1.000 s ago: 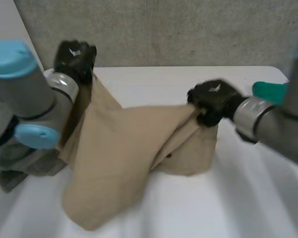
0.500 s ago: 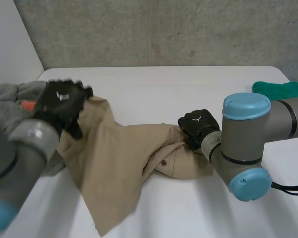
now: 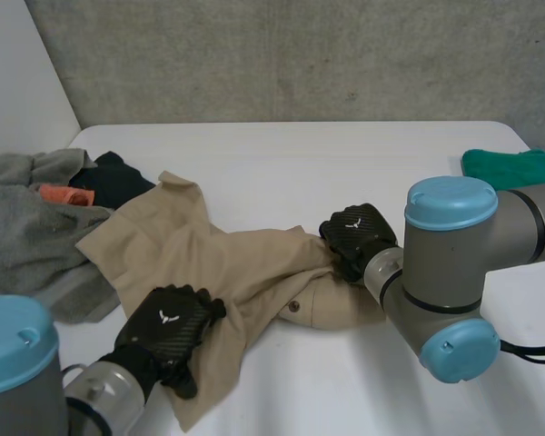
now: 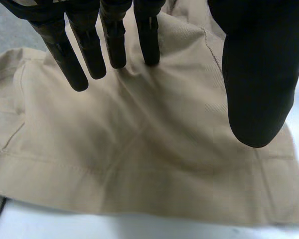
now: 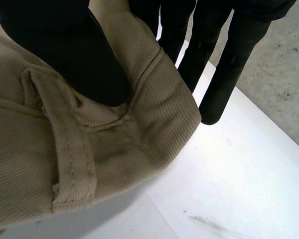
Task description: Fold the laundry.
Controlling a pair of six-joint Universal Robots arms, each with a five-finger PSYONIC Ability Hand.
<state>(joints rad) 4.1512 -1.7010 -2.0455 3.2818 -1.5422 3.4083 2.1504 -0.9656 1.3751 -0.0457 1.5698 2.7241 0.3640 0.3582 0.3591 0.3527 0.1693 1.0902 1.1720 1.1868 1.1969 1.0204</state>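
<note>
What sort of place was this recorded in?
Probably a robot lab, not a home: a white table against a concrete wall, with trousers and a grey laundry heap between robot arms.

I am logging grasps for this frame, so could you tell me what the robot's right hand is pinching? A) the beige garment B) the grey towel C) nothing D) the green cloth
A: in the right wrist view the right hand pinches a seamed edge of the beige garment between thumb and fingers.
</note>
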